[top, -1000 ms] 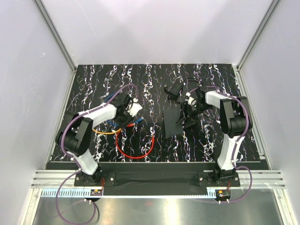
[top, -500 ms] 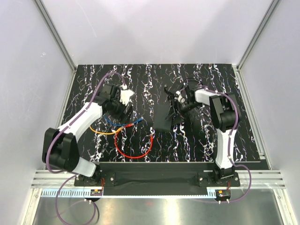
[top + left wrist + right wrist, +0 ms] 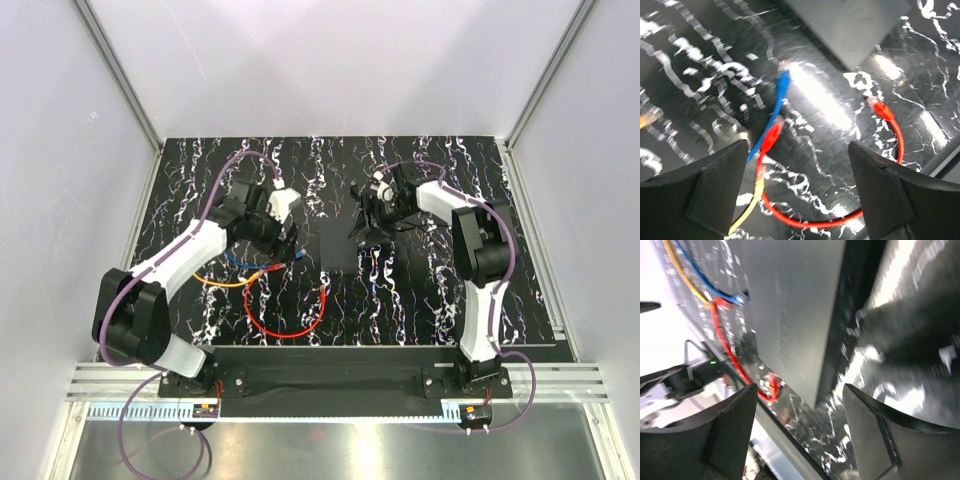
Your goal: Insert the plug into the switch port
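The flat matte black box (image 3: 338,246) lies mid-table; its top fills the upper middle of the right wrist view (image 3: 795,310) and its corner shows in the left wrist view (image 3: 850,25). I cannot make out the switch port on its edge. Left of the box lie a blue plug (image 3: 783,80) and a red plug (image 3: 772,137); the red cable's other plug (image 3: 882,109) lies nearer the box. My left gripper (image 3: 281,236) hovers open over these cable ends (image 3: 800,190), holding nothing. My right gripper (image 3: 369,222) hangs open at the box's far right corner (image 3: 800,435), also holding nothing.
A red cable loop (image 3: 290,318), a blue cable (image 3: 250,263) and a yellow-orange cable (image 3: 222,282) lie tangled left of centre. A small black lump (image 3: 360,189) sits just behind the right gripper. White walls enclose the table on three sides.
The left gripper has opened and risen over the cable ends. The right gripper moved up and left, and the black box shifted left and now lies flat.
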You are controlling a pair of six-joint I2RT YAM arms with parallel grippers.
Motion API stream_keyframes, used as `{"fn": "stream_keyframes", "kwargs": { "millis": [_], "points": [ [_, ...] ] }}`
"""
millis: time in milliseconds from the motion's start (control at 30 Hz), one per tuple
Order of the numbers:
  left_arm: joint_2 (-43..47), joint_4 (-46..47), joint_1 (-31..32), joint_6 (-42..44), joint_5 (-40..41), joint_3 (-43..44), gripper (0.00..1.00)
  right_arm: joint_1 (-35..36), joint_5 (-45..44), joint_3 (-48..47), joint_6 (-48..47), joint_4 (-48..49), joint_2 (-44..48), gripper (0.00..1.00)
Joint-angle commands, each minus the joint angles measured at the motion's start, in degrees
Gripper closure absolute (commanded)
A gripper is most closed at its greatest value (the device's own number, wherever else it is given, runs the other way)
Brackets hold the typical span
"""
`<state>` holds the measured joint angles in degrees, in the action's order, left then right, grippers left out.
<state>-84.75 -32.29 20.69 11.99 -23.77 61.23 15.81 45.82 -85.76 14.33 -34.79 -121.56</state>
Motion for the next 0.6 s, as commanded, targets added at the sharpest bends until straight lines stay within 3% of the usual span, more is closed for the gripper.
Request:
{"fn": "stream_keyframes", "kwargs": {
  "millis": [0, 100, 233, 300, 433, 567],
  "points": [
    [0.73, 5.84, 3.65, 2.40, -2.15, -0.15, 0.18, -0.17, -7.31, 3.91, -3.17, -1.78, 8.59, 0.25],
    [-1.99, 4.78, 7.59, 7.24, -1.03, 1.34, 0.27, -0.43, -8.03, 9.63, -2.81, 0.50, 13.34, 0.26],
    [-4.81, 5.75, 10.42, 11.91, -1.62, 1.34, 0.35, -0.70, -9.61, 11.58, -3.43, 1.65, 16.00, 0.35],
    [-6.56, 5.92, 10.60, 12.53, -3.91, 1.61, 0.42, -0.78, -12.05, 11.58, -2.82, 2.61, 15.83, 0.48],
    [-9.20, 4.08, 10.69, 13.06, -5.67, 3.80, 0.44, -0.70, -11.90, 11.48, -3.60, 5.24, 13.02, 0.72],
    [-9.29, 5.40, 9.90, 13.94, -4.10, 4.15, 0.44, -0.78, -14.09, 12.28, -3.78, 8.06, 9.25, 0.78]
  ]
}}
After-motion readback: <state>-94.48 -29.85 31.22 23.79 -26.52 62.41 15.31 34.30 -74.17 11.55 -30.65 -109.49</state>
